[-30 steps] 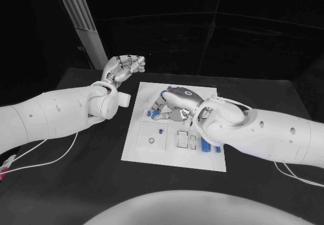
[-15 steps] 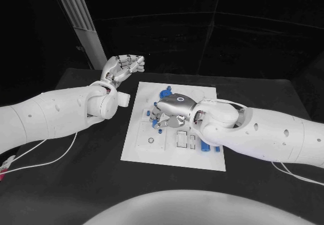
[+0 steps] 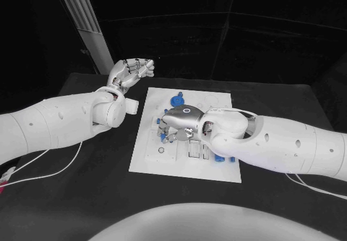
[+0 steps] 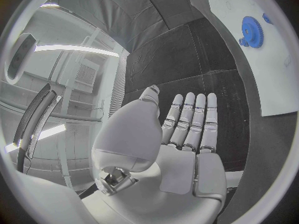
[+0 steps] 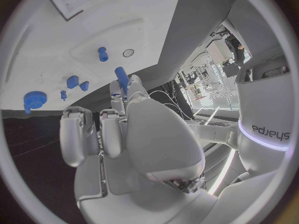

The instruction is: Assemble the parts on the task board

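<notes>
The white task board [image 3: 217, 103] lies mid-table. My right hand [image 3: 182, 123] hovers low over its left middle, and in the right wrist view it pinches a blue peg [image 5: 121, 77] between its fingertips above the task board [image 5: 74, 45]. Small blue parts [image 3: 162, 134] peek out beside the hand. A blue gear [image 3: 177, 100] sits at the board's far side; the right wrist view shows the gear [image 5: 34, 99] near several small blue pieces [image 5: 73, 81] and a standing blue peg [image 5: 102, 54]. My left hand [image 3: 130, 70] is raised off the board's far left corner, flat and holding nothing.
Two blue cylinders [image 3: 219, 156] lie at the board's near right by my right forearm. A round hole [image 5: 128, 53] is in the board beyond the pinched peg. A white pole [image 3: 90, 30] stands behind the table's far left. Black table [image 3: 94, 186] surrounds the board.
My right hand has slid from the board's far middle toward its near left side, lower over the board. The left hand has stayed raised.
</notes>
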Tool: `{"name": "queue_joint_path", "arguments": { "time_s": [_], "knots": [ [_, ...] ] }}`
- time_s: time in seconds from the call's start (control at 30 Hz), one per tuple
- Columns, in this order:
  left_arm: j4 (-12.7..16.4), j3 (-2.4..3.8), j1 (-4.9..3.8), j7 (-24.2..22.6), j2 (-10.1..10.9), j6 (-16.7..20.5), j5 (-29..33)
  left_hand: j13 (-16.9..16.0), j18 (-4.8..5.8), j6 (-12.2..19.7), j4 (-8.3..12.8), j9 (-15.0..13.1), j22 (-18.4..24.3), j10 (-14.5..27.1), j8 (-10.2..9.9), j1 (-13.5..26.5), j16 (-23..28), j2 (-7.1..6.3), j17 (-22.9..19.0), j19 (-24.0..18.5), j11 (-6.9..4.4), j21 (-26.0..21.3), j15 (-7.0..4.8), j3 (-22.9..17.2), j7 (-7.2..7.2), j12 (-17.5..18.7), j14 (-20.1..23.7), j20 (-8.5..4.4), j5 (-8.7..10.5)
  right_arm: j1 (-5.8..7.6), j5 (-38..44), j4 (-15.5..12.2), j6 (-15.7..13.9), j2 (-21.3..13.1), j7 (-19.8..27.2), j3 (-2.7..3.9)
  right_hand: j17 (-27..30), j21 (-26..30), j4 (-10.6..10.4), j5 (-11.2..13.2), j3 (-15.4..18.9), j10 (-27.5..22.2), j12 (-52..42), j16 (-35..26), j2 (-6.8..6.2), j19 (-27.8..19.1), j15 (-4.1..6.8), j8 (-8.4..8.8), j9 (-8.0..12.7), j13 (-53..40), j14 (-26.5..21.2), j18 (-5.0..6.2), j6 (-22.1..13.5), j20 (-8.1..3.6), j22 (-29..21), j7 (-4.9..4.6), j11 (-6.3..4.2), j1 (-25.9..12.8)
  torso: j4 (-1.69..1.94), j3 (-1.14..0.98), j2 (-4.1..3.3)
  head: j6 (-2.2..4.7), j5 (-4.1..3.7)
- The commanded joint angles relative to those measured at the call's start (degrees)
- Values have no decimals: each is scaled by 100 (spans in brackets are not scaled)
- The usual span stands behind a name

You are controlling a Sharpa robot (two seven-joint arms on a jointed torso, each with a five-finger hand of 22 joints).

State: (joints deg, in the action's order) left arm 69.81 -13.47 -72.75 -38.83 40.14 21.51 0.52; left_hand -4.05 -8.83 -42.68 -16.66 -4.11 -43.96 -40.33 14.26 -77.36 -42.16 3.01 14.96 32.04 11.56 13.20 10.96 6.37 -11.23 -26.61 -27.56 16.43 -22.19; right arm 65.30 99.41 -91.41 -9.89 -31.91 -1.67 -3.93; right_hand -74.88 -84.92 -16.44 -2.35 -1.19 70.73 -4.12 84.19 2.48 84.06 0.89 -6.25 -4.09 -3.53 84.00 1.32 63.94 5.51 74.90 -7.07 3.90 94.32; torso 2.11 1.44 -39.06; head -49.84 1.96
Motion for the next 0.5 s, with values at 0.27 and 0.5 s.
{"name": "queue_joint_path", "arguments": {
  "time_s": [0.27, 0.5],
  "knots": [
    [5, 3, -8, -876, 1, -63, -3, 7, -25, 61, -2, 9, 9, 33, 39, -11, -40, 63, -24, 44, -2, -42, -11, 53, -244, -29, 56, 1, -38, -18, 219, 11, 221, 117, 137, 3, -11, -8, -12, -33, -27, -20, 32, 18, 38, 352, -53, -22, -5, 8, 339, -6, 3, 3, 1331, -27, 18, 47, -5, 3, -3, -16, -43],
    [3, 3, -8, -879, -4, -62, -3, 7, -24, 62, -2, 9, 10, 35, 40, -12, -42, 64, -26, 43, -1, -42, -11, 54, -244, -30, 57, 1, -38, -43, 418, 25, 390, 188, 117, 3, -9, -8, -13, -32, -22, -31, 42, 17, 36, 352, -57, -14, -2, 8, 338, -6, -5, 6, 1331, -28, 22, 46, 5, -1, -4, -16, -64]
  ]
}}
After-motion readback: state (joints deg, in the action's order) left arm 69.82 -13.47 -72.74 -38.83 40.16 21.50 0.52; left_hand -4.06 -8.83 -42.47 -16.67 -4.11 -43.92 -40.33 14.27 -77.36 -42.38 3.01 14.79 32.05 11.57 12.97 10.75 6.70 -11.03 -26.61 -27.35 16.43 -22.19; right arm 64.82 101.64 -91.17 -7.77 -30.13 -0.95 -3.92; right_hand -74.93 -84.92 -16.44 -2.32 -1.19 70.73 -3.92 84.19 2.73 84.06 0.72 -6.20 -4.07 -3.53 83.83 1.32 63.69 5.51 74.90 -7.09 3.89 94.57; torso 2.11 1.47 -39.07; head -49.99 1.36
